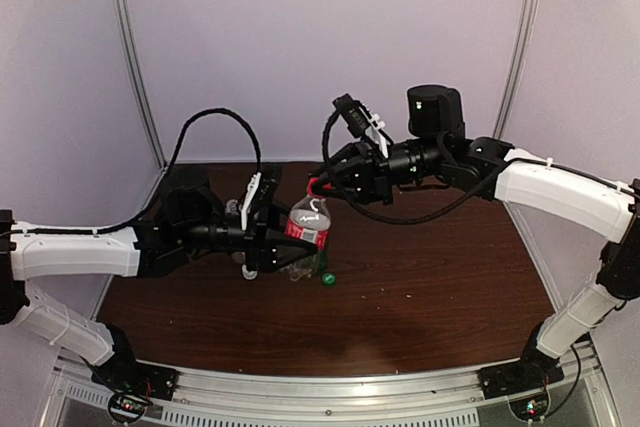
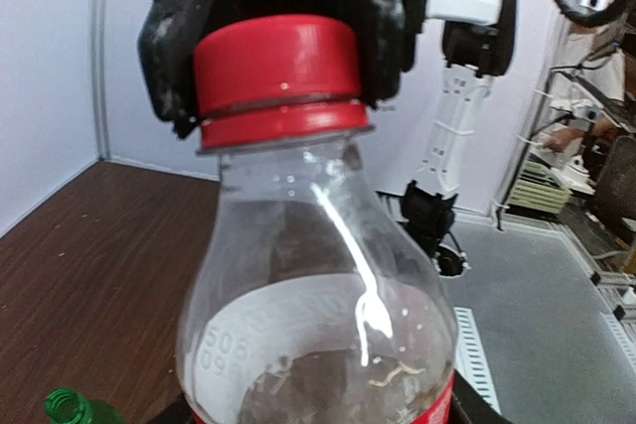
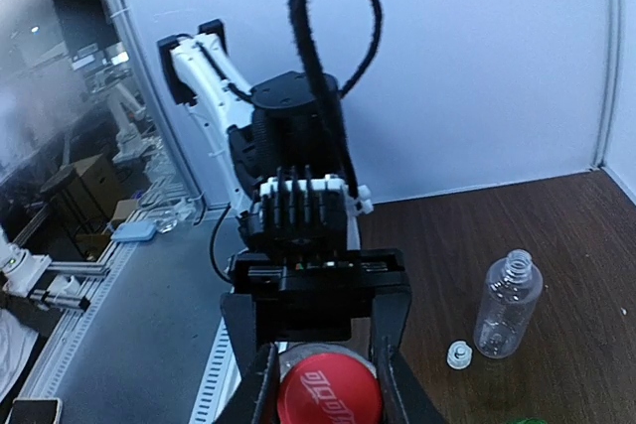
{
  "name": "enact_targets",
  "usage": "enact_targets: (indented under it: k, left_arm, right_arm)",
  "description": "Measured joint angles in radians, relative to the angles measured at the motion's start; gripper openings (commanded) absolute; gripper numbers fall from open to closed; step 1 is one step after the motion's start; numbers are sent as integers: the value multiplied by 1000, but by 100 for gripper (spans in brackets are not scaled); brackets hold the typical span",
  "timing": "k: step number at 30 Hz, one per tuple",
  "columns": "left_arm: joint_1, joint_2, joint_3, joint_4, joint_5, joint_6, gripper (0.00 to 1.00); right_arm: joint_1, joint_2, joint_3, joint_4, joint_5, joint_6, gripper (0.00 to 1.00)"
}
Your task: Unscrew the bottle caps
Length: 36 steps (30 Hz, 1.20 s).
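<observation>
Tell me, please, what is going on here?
The left gripper holds the red-labelled bottle while the right gripper clamps its red cap, which is still on the neck. The clear bottle stands open with its white cap beside it on the table. The green bottle is uncapped too, and a green cap lies on the table.

We see the left fingers gripping the red-labelled bottle from the left, over the dark tabletop. The right fingers reach in from the right and sit at its red cap. A green cap lies on the tabletop beside the bottle's base
</observation>
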Motion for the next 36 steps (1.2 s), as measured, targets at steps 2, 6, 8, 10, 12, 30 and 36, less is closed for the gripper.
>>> enact_targets:
  k: [2,6,8,10,12,30,36]
  left_arm:
    - [-1,0,-11,42,89,-17,27]
    - [-5,2,-23,97,208,-65,27]
    - [-5,8,-24,109,228,-81,27]
    - [-5,12,-24,126,242,-87,27]
    - [-5,12,-25,146,250,-91,27]
    - [-9,-3,-3,-33,-63,19,26]
    - [-9,-3,1,-58,-144,24,26]
  right_arm:
    - [-3,8,24,-30,-111,-66,16]
    - [-6,28,47,-39,-249,-131,31]
    - [-6,29,42,-25,-267,-126,40]
    - [-6,27,31,0,-270,-100,48]
    - [-11,18,15,19,-260,-61,53]
    - [-3,-84,-10,24,315,259,69]
    - [14,-72,-10,12,418,295,68]
